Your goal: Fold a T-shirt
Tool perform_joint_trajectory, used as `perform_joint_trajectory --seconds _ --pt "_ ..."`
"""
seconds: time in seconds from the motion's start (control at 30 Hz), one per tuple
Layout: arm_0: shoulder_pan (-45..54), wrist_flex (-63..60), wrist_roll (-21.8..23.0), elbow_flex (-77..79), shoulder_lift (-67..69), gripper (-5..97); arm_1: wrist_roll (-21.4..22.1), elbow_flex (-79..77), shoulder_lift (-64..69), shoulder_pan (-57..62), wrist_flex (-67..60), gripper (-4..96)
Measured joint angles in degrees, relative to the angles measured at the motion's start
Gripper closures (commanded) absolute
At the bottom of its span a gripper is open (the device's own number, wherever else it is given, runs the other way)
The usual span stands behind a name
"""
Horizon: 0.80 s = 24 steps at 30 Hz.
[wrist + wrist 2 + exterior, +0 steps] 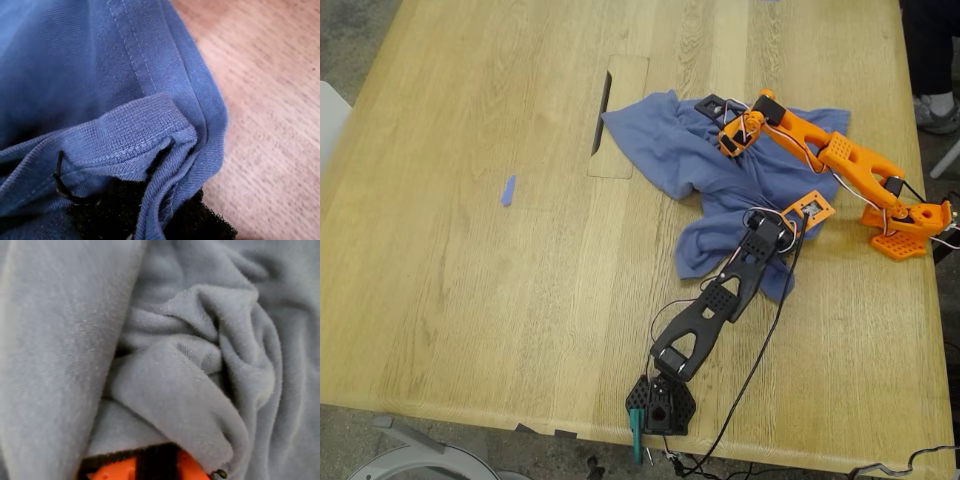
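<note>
The slate-blue T-shirt (685, 150) lies crumpled on the wooden table, right of centre in the exterior view; its print is hidden. My first gripper (772, 232), on the black arm, is at the shirt's near lower part. In the first wrist view a hemmed fold of the shirt (150, 135) runs into the black jaws of the gripper (150, 215), which are shut on it. My second gripper (728, 140), on the orange arm, is down in the shirt's middle. In the second wrist view bunched cloth (175, 380) wraps the orange jaws of the gripper (150, 462), shut on it.
A small blue tape strip (508, 190) lies on the table at the exterior view's left. A dark slot with an inset panel (603, 110) is just left of the shirt. Black cables (760, 370) trail by the black arm. A person's shoe (935, 112) shows at the upper right.
</note>
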State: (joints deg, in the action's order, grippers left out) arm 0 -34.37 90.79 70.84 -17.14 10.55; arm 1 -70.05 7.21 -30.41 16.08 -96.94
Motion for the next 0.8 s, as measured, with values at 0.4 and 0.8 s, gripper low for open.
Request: perform_joint_trajectory --seconds 0.4,0.8 --pt "4.48 8.96 0.44 0.09 7.03 92 0.0 0.0 -6.06 -0.18 0.0 91.5" --pt "9.84 13.45 0.44 0.44 20.48 92 -0.26 -1.67 -14.77 -1.41 0.0 91.5"
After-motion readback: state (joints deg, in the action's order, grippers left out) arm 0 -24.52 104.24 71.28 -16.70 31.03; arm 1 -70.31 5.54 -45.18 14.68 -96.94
